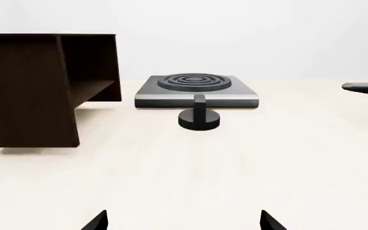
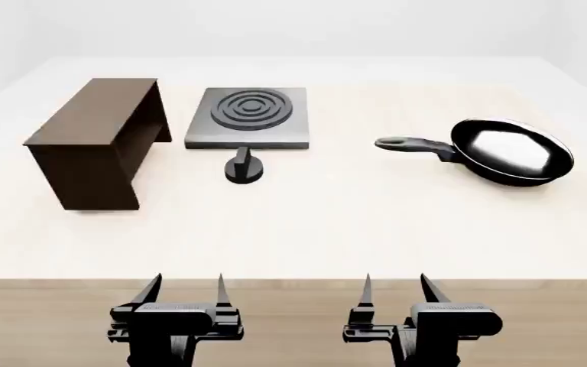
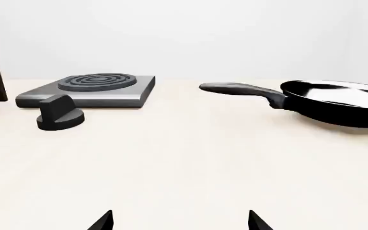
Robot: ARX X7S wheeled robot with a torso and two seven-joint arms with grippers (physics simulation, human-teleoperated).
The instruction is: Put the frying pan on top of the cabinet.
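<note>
Head view: nothing grasped yet. Left gripper (image 2: 183, 289) and right gripper (image 2: 394, 289) both spread, empty, at table edge. Frying pan (image 2: 510, 151) sits far right, cabinet (image 2: 95, 122) far left. Next: right arm reaches for the handle (image 2: 413, 145).

No readable text, labels, brands, numbers or signs on anything in view.
</note>
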